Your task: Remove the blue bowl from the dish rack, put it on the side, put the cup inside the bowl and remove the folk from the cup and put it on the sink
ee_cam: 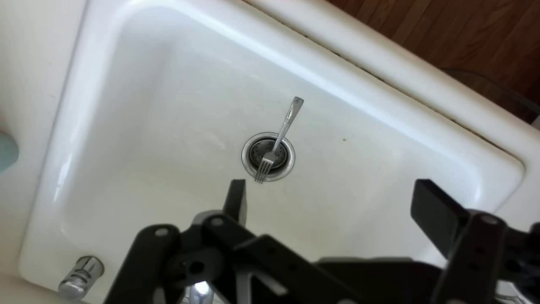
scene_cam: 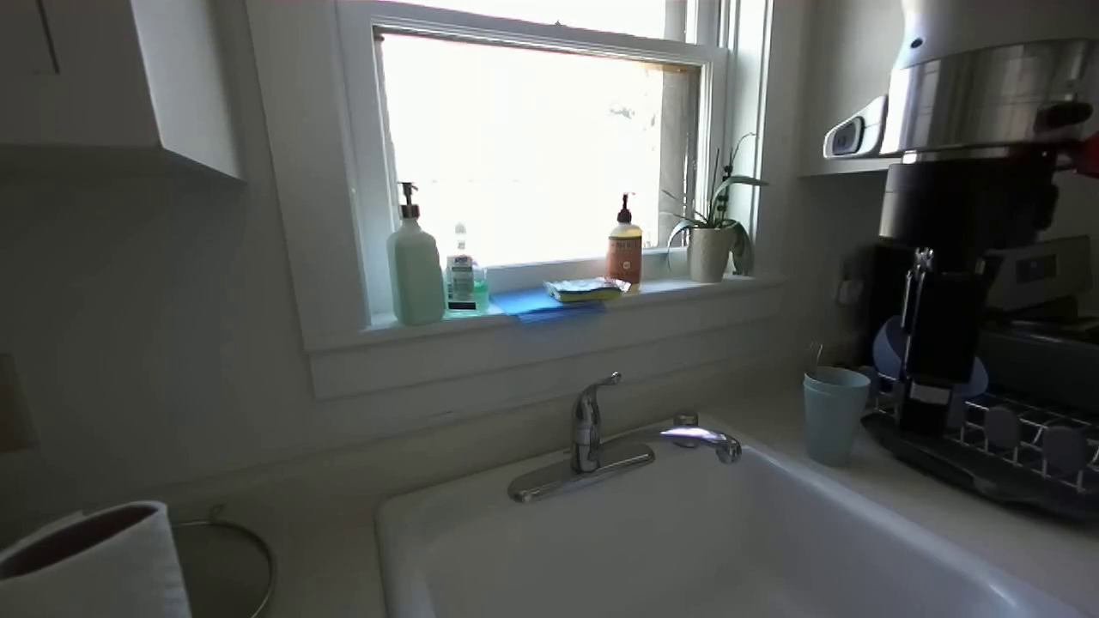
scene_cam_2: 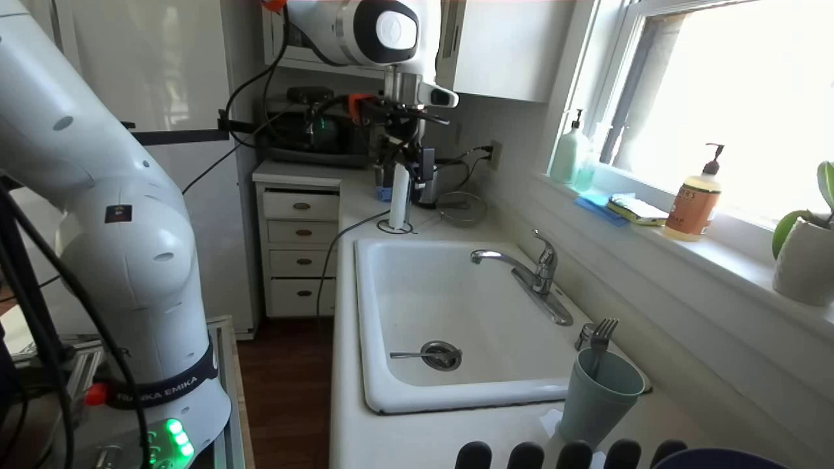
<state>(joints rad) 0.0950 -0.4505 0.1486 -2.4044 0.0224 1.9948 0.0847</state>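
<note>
The pale blue-white cup (scene_cam: 833,421) stands upright on the counter beside the sink (scene_cam: 652,524). A fork (scene_cam_2: 599,345) leans in the cup, tines up. Another fork (ee_cam: 289,118) lies across the sink drain. The blue bowl (scene_cam: 889,345) stands on edge in the dark dish rack (scene_cam: 1022,451), partly hidden by my gripper (scene_cam: 927,403); its dark rim (scene_cam_2: 717,459) shows at the bottom of an exterior view. In the wrist view, my gripper (ee_cam: 331,194) is open and empty above the sink. Only the cup's edge (ee_cam: 7,151) shows there.
The chrome faucet (scene_cam_2: 541,267) and a short chrome cap (ee_cam: 82,276) stand on the sink's back rim. A paper towel roll (scene_cam_2: 399,202) stands past the sink. Soap bottles (scene_cam: 624,245), a sponge and a plant (scene_cam: 711,249) line the windowsill. A cable (scene_cam_2: 326,273) hangs over the counter's front.
</note>
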